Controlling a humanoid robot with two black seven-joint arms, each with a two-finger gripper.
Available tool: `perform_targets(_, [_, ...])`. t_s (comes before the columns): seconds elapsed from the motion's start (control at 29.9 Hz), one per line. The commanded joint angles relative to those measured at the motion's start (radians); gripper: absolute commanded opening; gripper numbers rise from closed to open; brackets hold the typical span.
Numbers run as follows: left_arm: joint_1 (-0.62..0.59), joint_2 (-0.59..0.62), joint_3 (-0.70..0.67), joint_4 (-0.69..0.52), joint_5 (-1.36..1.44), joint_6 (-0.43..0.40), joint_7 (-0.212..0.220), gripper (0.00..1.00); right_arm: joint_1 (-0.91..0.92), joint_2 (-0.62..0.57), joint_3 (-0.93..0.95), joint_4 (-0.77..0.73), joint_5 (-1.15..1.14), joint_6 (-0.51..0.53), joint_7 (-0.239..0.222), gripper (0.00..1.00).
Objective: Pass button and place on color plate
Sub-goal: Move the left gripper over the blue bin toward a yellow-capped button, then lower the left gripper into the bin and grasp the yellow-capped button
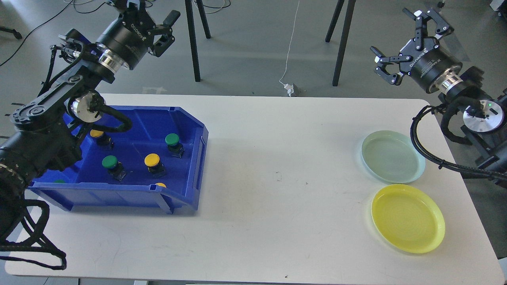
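Your buttons sit in the blue plastic bin [190, 158] at the left of the white table [277, 166]: round domed caps on dark square bases. A green-capped button [172, 141] stands toward the bin's right wall, a yellow-capped button [153, 161] just in front of it, and a second green button [110, 163] to its left. Another yellow cap [97, 133] shows partly behind your left arm, and slivers of one more yellow and one more green cap peek over the bin's near wall.

At the table's right edge lie two shallow, glossy round plates, touching or nearly so: a pale green plate [392, 156] farther back and a yellow plate [408, 217] nearer you. Both are bare.

Your left end effector [160, 29] hangs above the bin's far corner, fingers apart and holding nothing. Your right end effector [408, 43] is raised beyond the plates, fingers spread wide, also holding nothing. White lettering runs along each wrist housing and reads "ROBOTIQ".

Behind the table, black stand legs [194, 39] and a white cable [291, 43] cross the grey floor.
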Motion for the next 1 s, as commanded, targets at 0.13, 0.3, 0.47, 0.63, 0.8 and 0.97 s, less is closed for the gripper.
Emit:
perform_targets(0.13, [0.078,0.125,-0.139,-0.338,0.022,0.0,0.0,0.99,-0.009,-0.003,0.012,-0.003,0.0,0.0,0.003,0.99])
perform_targets(0.3, [-0.107,0.397,0.225,-0.498,0.306,0.0,0.0,0.98,-0.025,-0.026,0.014,-0.006,0.0,0.0,0.004,0.99])
perform_targets(0.47, [-0.44,0.483,0.798,-0.518,0.625,0.114,0.0,0.98,-0.049,-0.028,0.017,-0.009,0.0,0.0,0.006,0.99])
perform_targets(0.63, [-0.555,0.477,1.128,-0.52,0.998,0.186,0.0,0.98,-0.066,-0.028,0.02,-0.011,-0.002,0.0,0.007,0.99])
perform_targets(0.8, [-0.554,0.433,1.254,-0.511,1.091,0.076,0.0,0.98,-0.075,-0.044,0.022,-0.011,-0.002,0.0,0.007,0.99])
perform_targets(0.97, [-0.5,0.376,1.25,-0.459,1.088,0.076,0.0,0.98,-0.08,-0.045,0.022,-0.016,-0.002,0.0,0.007,0.99])
